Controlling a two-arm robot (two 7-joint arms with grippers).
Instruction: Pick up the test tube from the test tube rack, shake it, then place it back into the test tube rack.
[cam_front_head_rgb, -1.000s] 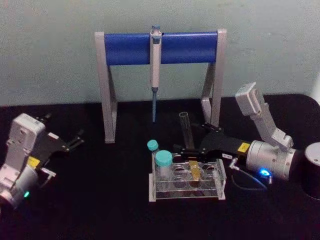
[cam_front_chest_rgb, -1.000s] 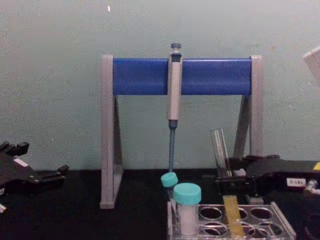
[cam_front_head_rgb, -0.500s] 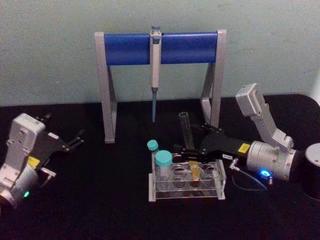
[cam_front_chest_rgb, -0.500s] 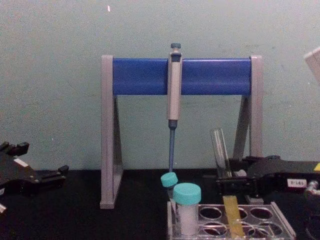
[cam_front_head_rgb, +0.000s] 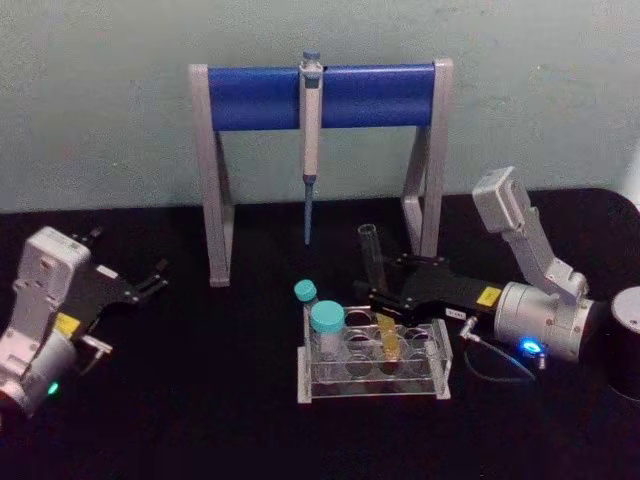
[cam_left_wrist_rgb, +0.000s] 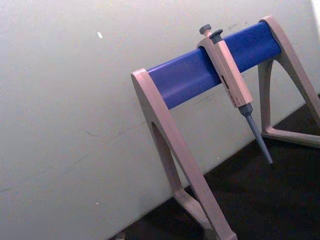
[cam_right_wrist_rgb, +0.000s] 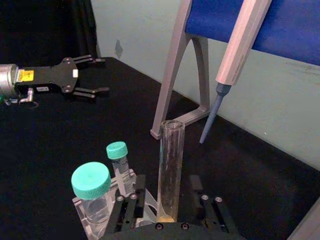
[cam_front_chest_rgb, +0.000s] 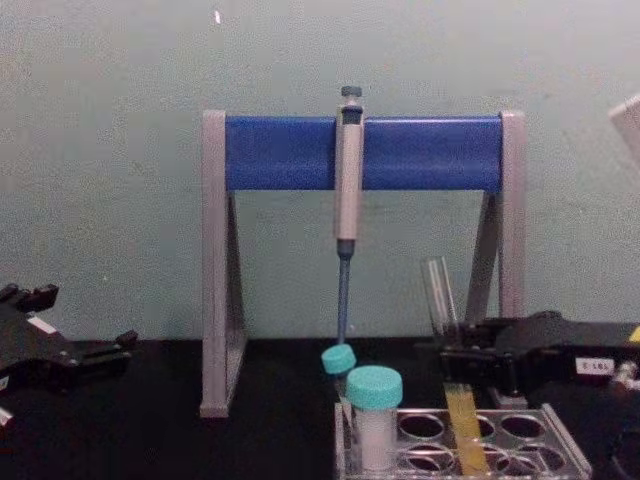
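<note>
Both fingers of my right gripper (cam_right_wrist_rgb: 167, 200) stand just apart from the test tube (cam_right_wrist_rgb: 170, 160) between them, gripping nothing; it leans in the test tube rack (cam_front_head_rgb: 372, 392). My left gripper (cam_front_head_rgb: 140, 285) rests spread, far left.

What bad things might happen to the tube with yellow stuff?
The test tube has no cap, so hard shaking might splash its yellow liquid out. It leans in the test tube rack, with the right gripper open around it; an off-centre squeeze might tip it. The teal-capped vials stand close and might get bumped. The left gripper sits parked far left.
</note>
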